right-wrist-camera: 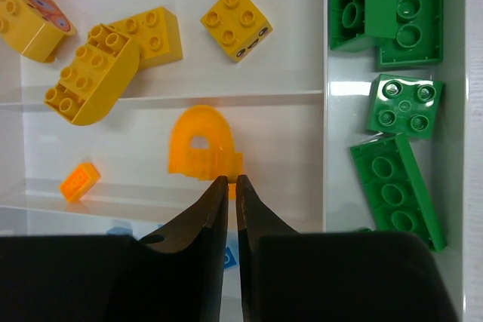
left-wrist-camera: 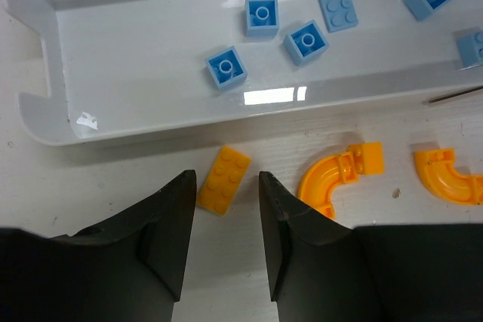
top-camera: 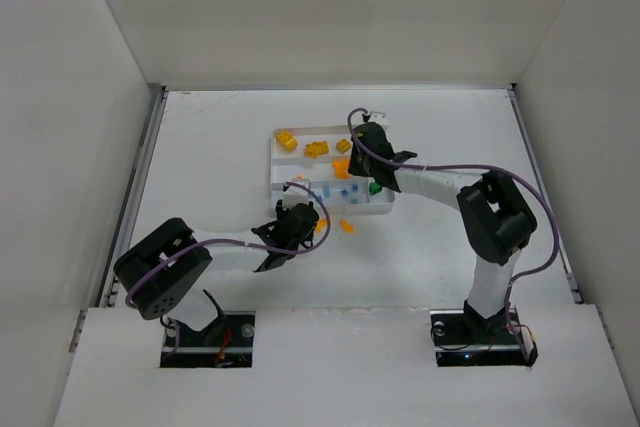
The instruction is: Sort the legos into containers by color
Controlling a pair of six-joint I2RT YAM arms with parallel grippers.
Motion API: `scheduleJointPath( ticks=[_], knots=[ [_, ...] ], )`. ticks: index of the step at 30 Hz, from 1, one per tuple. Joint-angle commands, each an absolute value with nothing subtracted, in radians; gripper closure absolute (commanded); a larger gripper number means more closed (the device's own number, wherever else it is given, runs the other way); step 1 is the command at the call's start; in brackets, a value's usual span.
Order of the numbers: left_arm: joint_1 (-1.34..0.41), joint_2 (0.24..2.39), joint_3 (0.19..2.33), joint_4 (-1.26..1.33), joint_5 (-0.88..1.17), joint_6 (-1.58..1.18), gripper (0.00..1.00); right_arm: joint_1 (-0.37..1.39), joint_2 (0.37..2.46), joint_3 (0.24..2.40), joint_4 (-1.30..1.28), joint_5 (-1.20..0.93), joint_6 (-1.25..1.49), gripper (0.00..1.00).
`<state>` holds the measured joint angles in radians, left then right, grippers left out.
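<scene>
My right gripper [right-wrist-camera: 231, 185] fills the lower frame. It is closed to a slit on the lower corner of a translucent orange arch [right-wrist-camera: 198, 141]. Blue bits beneath it are mostly hidden.

My left gripper [left-wrist-camera: 224, 186] stands open astride a small orange brick [left-wrist-camera: 223, 175] on the table [left-wrist-camera: 90, 179], just outside the tray [left-wrist-camera: 45, 73]. I cannot tell whether it touches the brick.

The tray is glossy white and shallow.
- Green bricks [right-wrist-camera: 396, 186] fill the side section, the top ones cut off by the frame.
- Yellow bricks [right-wrist-camera: 90, 73] lie in the far section.
- The arch sits in the middle section.
- Pale blue bricks [left-wrist-camera: 306, 41] lie in the near section.

Two orange elbows [left-wrist-camera: 317, 179] lie beside the brick, one of them cut off.
</scene>
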<state>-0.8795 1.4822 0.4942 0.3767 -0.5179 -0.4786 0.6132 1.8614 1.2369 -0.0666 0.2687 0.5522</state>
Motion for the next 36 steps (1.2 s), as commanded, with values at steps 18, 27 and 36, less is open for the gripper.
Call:
scheduleJointPath(
  ticks=[18, 27, 36],
  knots=[
    [-0.895, 1.465, 0.477, 0.356, -0.511, -0.506, 0.84, 0.669, 1.583, 0.980, 0.029, 0.270, 0.589, 0.71],
    [-0.880, 1.114, 0.521, 0.137, -0.502, -0.563, 0.87, 0.752, 1.433, 0.769, 0.017, 0.313, 0.591, 0.69],
    [-0.618, 1.294, 0.733, 0.175, -0.270, -0.555, 0.87, 0.846, 1.400, 0.698, 0.017, 0.302, 0.581, 0.54]
  ],
)
